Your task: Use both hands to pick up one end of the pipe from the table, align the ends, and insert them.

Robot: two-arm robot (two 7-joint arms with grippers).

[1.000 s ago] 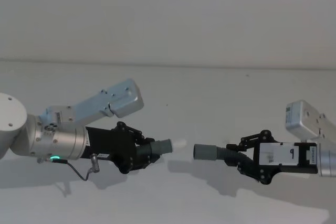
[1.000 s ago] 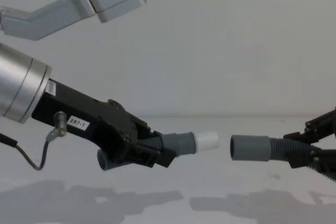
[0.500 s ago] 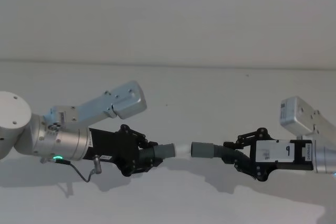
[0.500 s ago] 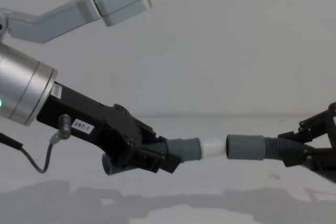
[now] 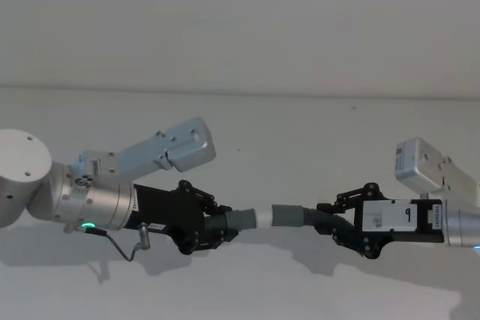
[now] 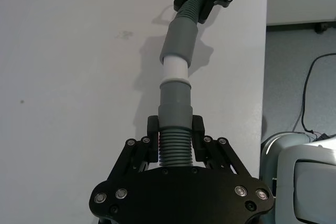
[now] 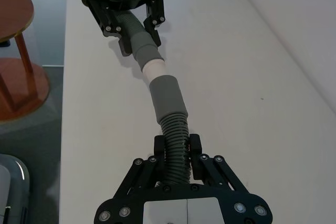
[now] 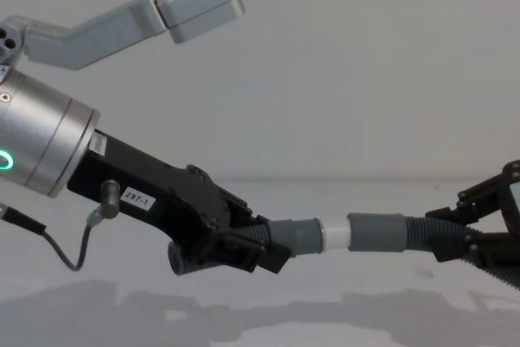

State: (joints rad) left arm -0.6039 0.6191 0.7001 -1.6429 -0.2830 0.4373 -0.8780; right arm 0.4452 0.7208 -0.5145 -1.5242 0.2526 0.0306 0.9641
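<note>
Left hand and right hand clamped on hose pieces, white plug tip partly seated in open cuff; misalignment risks jamming.

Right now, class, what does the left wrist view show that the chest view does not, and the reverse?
Left wrist view alone: a floor cable beyond the table's edge. Chest view alone: the left wrist's green ring light. Both show the left gripper holding one pipe piece, its white tip at the other piece's grey cuff.
</note>
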